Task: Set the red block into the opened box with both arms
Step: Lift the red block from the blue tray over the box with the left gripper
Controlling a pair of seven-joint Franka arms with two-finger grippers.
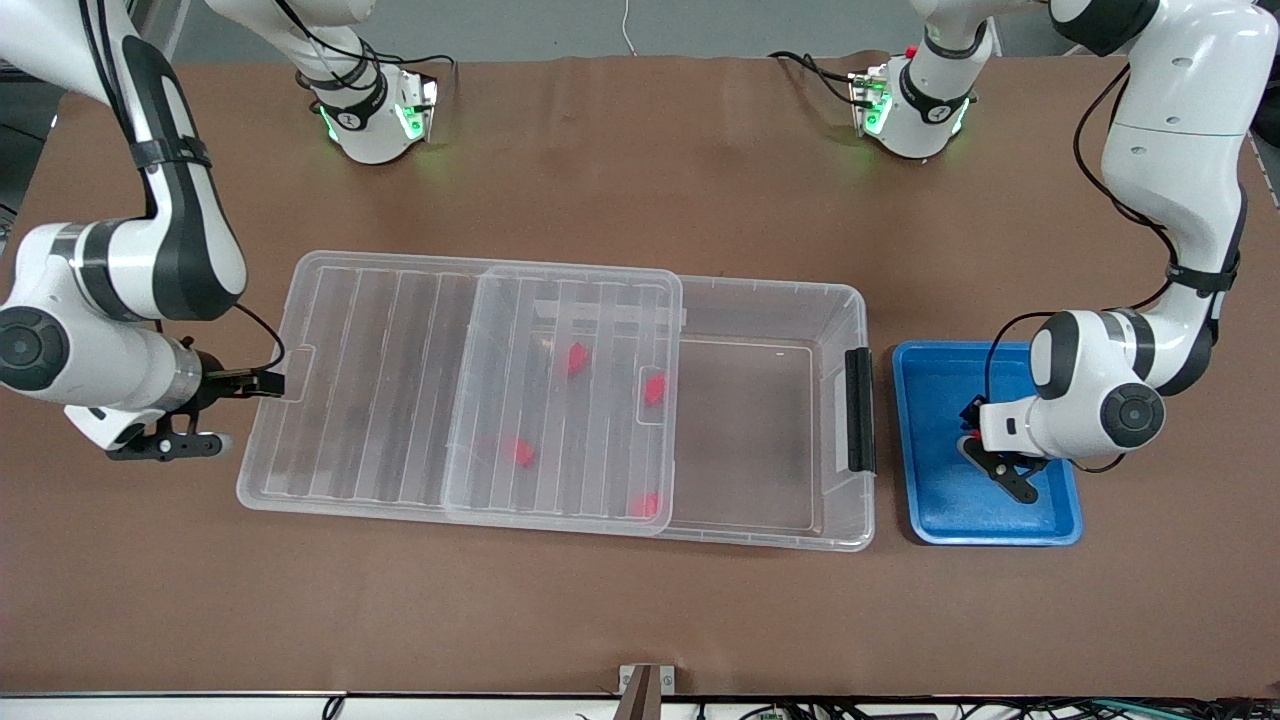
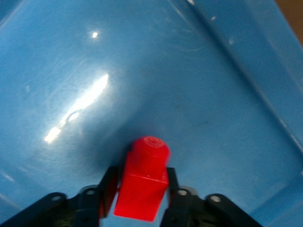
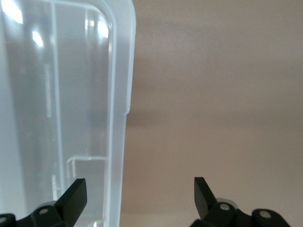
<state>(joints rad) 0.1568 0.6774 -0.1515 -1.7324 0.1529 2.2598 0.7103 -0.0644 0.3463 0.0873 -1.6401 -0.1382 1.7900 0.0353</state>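
Note:
A red block (image 2: 144, 179) stands between the fingers of my left gripper (image 2: 139, 198), which is closing on its sides just above the floor of the blue tray (image 2: 189, 71). In the front view that gripper (image 1: 975, 432) is down in the tray (image 1: 930, 510). The clear box (image 1: 840, 300) lies mid-table with its ribbed lid (image 1: 400, 380) slid toward the right arm's end, so the latch end is uncovered. My right gripper (image 1: 265, 382) is open at the lid's end edge. Its fingers straddle the lid's rim (image 3: 120, 94) without touching it.
Several red blocks lie in the box under the lid, among them one at mid-box (image 1: 577, 358) and one nearer the front camera (image 1: 522, 452). A black latch (image 1: 859, 410) sits on the box's end beside the blue tray. Brown table (image 1: 640, 620) surrounds everything.

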